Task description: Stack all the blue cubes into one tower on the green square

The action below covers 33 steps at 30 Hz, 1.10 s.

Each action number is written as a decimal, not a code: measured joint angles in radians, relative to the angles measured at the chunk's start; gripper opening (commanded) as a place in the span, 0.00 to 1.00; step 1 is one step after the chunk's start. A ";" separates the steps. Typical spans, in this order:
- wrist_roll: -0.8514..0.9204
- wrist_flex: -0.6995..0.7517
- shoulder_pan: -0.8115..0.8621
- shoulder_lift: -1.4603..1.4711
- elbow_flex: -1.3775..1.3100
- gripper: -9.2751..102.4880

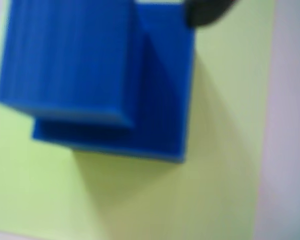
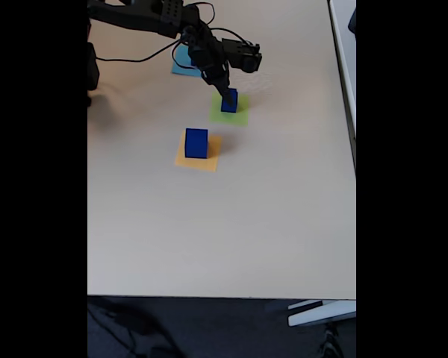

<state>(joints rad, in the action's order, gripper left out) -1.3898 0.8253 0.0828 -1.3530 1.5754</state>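
Blue cubes (image 1: 65,60) sat stacked on green square (image 1: 215,150), another (image 2: 196,142) on orange patch. Looked rigid, light, flat-sided; grip opposite faces. Gripper (image 2: 228,95) at stack, fingers' state unclear, blurry.

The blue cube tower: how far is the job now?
Done: two blue cubes are stacked on the green square. In hand: the gripper is at the upper cube; its grip is unclear. Left: the cubes on the orange and light blue squares.
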 measured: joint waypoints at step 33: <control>0.032 0.000 0.025 0.029 -0.025 0.34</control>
<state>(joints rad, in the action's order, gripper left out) -1.3576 0.8253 0.1074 -1.3238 1.5509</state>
